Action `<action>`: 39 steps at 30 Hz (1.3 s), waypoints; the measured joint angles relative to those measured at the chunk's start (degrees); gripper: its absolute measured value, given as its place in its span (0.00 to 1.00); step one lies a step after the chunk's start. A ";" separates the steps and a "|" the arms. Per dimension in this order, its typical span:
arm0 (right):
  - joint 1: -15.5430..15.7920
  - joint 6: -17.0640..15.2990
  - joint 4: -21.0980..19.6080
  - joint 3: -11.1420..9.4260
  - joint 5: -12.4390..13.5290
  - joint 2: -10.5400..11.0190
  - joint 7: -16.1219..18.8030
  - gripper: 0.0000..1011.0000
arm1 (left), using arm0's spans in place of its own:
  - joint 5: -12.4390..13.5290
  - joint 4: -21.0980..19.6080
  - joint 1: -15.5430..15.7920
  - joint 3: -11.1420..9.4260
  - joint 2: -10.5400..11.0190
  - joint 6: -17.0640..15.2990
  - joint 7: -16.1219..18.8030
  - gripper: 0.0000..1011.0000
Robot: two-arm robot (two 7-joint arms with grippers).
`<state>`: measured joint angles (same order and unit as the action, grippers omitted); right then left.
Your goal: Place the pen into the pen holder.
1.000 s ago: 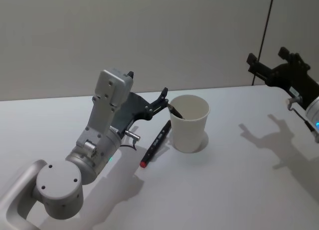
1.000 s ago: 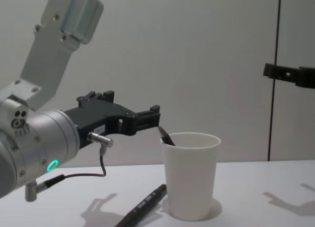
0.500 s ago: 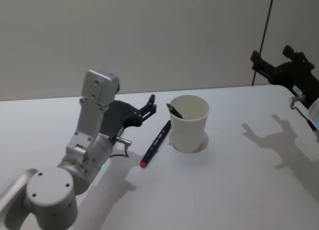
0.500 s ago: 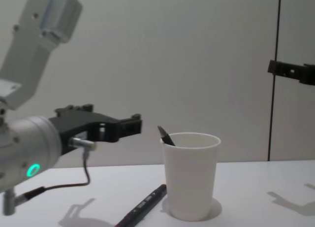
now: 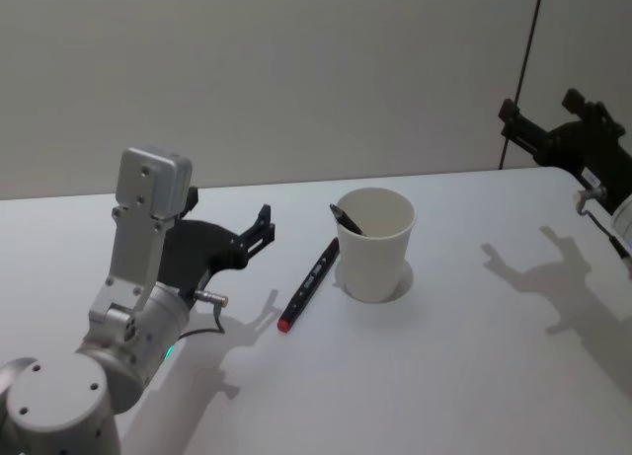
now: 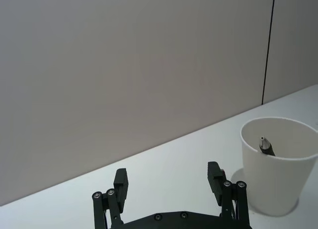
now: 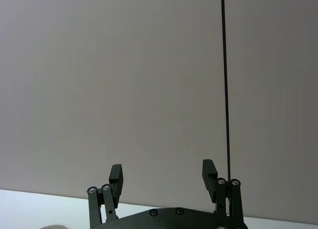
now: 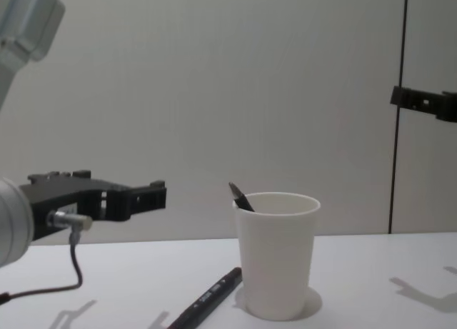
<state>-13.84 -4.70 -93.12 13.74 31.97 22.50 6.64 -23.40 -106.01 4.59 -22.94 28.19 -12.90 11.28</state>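
Count: one cup, two pens, two tools.

Cup: plain white paper, tapered, rolled rim, upright on the worktop, roughly mid-width and closer to the far edge than the near one.

Pen one: dark, already inside the cup, leaning on the rim at the robot's left side, with its end poking just above the rim. The left wrist view shows a greyish tip on that end.

Pen two: black barrel, red end, lying flat on the worktop just beside the cup on the robot's left. Its black end sits by the cup's base and the red end points to the near edge. Cannot tell if it touches the cup.

Left tool: black, fingers apart, nothing between them. It hangs above the worktop toward the left edge, aimed at the wall left of the cup, well apart from both the cup and the loose pen. A thin cable loops under its wrist.

Right tool: black, fingers apart, empty, held high over the far right corner, well apart from the cup.

Surface: white, matte, smooth worktop with soft shadows of both arms on it.

Room: plain pale grey wall right behind the far edge, with one dark vertical seam running down it on the right.
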 joint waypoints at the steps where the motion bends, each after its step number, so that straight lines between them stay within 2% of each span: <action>1: 0.00 0.01 -0.01 -0.01 0.01 0.00 -0.02 0.99 | -0.60 -0.47 -0.42 0.14 0.44 -0.52 -0.24 0.99; 11: 0.04 0.07 -0.04 -0.02 0.06 0.00 -0.10 0.99 | -1.77 -1.89 -2.43 0.37 2.56 -2.91 -4.42 0.99; 17: 0.05 0.08 -0.04 -0.01 0.06 0.00 -0.14 0.99 | -0.28 -1.95 -3.35 -0.20 3.07 -3.84 -7.12 0.99; 39: 0.04 0.07 -0.03 -0.01 0.06 0.00 -0.15 0.99 | 5.47 0.14 -4.37 -2.04 1.01 -4.36 -7.74 0.99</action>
<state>-13.80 -4.62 -93.15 13.73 32.03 22.50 6.49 -17.92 -105.87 0.21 -24.98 29.19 -17.25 3.53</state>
